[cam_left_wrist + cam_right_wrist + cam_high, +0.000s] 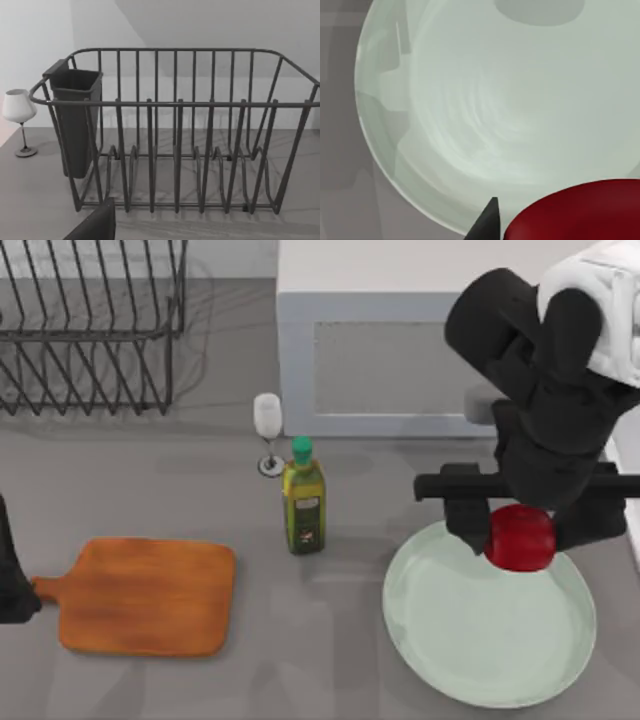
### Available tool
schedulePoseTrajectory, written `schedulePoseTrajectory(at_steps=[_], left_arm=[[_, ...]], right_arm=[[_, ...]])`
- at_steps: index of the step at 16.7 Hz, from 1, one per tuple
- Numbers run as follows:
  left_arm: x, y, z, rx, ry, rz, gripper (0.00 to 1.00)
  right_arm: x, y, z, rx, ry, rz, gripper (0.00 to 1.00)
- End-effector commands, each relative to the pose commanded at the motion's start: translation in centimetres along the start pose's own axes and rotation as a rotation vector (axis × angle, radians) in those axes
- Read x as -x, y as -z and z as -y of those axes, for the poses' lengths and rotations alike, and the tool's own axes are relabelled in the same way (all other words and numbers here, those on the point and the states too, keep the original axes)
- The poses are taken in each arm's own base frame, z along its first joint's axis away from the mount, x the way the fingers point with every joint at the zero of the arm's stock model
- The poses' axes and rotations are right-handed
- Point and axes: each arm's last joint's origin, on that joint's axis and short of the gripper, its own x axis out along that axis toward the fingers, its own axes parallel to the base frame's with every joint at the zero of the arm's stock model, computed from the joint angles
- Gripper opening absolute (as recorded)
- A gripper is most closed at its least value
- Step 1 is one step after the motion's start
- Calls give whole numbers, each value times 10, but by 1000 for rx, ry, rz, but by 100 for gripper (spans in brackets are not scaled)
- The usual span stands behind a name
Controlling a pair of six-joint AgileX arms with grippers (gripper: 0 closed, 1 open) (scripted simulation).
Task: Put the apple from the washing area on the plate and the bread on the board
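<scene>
Nearest you on the worktop point(330, 680), the plate point(470, 660) sits at the right and the board point(145, 595) lies bare at the left, handle pointing left. Your right gripper point(520, 530) hangs over the plate's far rim with its jaws clamped on the apple point(520, 537); the right wrist view shows the apple point(580, 212) above the plate point(520, 100), apparently not yet touching it, with one dark fingertip point(487, 222) beside it. To place it well, carry it inward toward the plate's centre first, since it sits over the rim side now, then lower until it's just off the surface and only then part the jaws; a rounded fruit dropped near the edge will likely roll off. Lift straight up after release so you don't drag it. Your left arm point(12, 580) is parked at the left edge by the board handle; its jaws' state cannot be told. Mid-worktop stands an oil bottle point(303, 502) and behind it a wine glass point(268, 432), so keep any sweep clear of both. Farthest back left is the wire dish rack point(90, 330), which the left wrist view faces, rack point(175, 130) with a dark cutlery cup point(75, 120). No bread to be seen, so that step waits.
</scene>
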Motion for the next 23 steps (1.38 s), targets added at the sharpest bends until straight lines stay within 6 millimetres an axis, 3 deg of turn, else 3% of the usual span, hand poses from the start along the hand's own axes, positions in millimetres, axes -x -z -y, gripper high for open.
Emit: schedulePoseTrajectory(at_steps=[12,23], left_arm=[[0,0,0,0,0,0,100],[0,0,0,0,0,0,100]], right_arm=[[0,0,0,0,0,0,98],[1,0,2,-1,-5,7,100]])
